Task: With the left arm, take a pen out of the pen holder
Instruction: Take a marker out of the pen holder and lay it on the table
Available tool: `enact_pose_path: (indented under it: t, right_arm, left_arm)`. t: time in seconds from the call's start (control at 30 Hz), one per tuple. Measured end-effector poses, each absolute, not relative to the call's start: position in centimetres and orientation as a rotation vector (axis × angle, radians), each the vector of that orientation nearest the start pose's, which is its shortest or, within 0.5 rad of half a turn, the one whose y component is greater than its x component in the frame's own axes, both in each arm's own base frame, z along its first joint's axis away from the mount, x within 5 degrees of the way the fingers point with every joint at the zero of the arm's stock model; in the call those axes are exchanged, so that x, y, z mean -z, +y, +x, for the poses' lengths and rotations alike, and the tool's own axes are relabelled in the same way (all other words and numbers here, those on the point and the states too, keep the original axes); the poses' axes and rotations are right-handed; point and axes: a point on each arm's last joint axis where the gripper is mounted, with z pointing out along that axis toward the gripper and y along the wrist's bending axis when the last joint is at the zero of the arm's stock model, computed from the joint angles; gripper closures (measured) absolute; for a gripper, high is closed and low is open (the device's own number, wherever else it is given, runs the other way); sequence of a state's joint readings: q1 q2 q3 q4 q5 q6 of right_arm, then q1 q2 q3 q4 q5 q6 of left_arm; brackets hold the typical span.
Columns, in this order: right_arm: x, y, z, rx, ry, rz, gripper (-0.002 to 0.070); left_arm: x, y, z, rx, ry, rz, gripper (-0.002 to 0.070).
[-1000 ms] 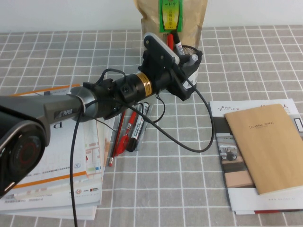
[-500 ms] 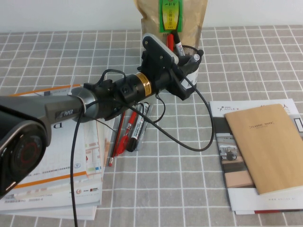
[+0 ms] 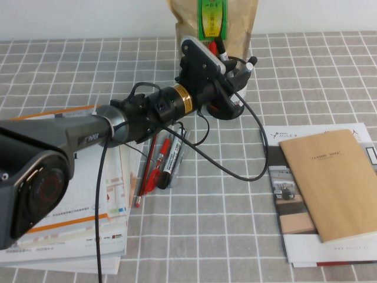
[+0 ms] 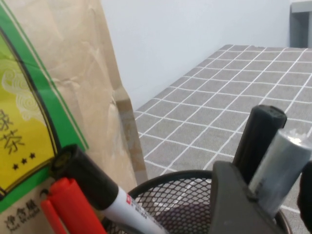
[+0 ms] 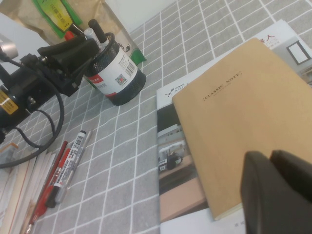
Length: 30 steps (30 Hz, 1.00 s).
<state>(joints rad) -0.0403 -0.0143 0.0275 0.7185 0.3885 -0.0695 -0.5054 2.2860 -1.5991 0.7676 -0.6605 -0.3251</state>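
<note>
A black mesh pen holder (image 5: 117,73) stands in front of a brown tea bag (image 3: 212,23); its rim (image 4: 165,190) shows in the left wrist view. My left gripper (image 3: 235,73) is at the holder's mouth, shut on a silver pen (image 4: 280,165) whose tip (image 3: 250,61) sticks up past the rim. A black pen (image 4: 258,136) stands behind it, and a black-capped marker (image 4: 92,180) and a red pen (image 4: 68,204) lean at the bag side. My right gripper (image 5: 274,160) hovers shut over the tan notebook (image 5: 243,112), outside the high view.
Several pens and markers (image 3: 162,162) lie on the checked cloth beneath the left arm. A stack of booklets (image 3: 59,194) sits at the left, a brochure (image 3: 283,194) under the notebook (image 3: 330,183) at the right. The arm's cable (image 3: 253,159) loops over the middle.
The left gripper has risen and shifted slightly right over the holder. The silver pen in it now stands higher above the rim than a second ago.
</note>
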Motion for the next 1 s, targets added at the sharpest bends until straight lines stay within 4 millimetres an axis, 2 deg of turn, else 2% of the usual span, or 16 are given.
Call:
enact_pose_path:
  t: [0.27,0.6,1.0]
  right_arm:
    - [-17.8,2.1,5.2,-0.631,1.787,0.409,0.0689]
    - [-17.8,2.1,5.2,-0.631,1.787,0.409,0.0689]
    - [-17.8,2.1,5.2,-0.631,1.787,0.409,0.0689]
  left_arm:
    - [-18.0,-28.5,43.2,0.516,1.372,0.981,0.0401]
    - [-18.9,-28.8,43.5,0.473,1.33,1.044,0.04]
    - [-17.8,-29.1,44.2,0.458,1.341,1.062,0.04]
